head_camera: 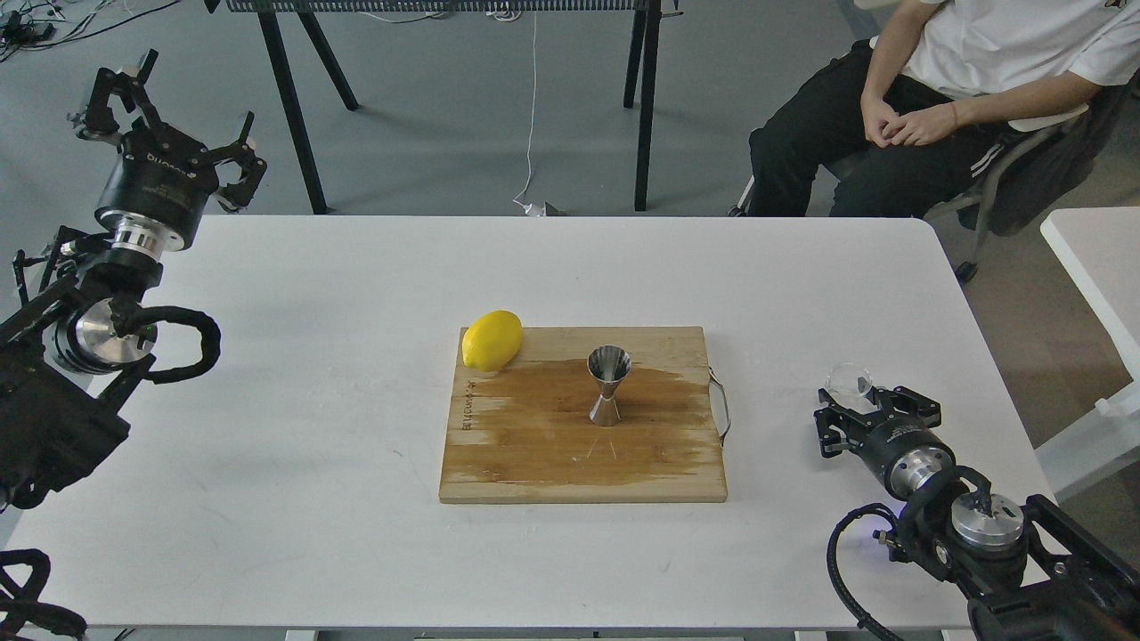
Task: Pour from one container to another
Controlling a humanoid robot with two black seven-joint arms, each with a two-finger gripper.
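Note:
The steel jigger (608,385) stands upright in the middle of the wooden cutting board (583,463). On the table at the right stands the small clear glass cup (849,379), upright. My right gripper (871,402) lies low just in front of the cup, its fingers spread apart and pointing toward it. The cup shows at the far end of the fingers, nearer the left one; whether they touch it I cannot tell. Far to the left, my left gripper (169,120) is raised above the table's back left corner, open and holding nothing.
A yellow lemon (492,339) rests on the board's back left corner. The board has a wet dark patch and a metal handle (721,408) on its right side. A seated person (935,98) is behind the table at right. Another white table (1095,258) edges in from the right.

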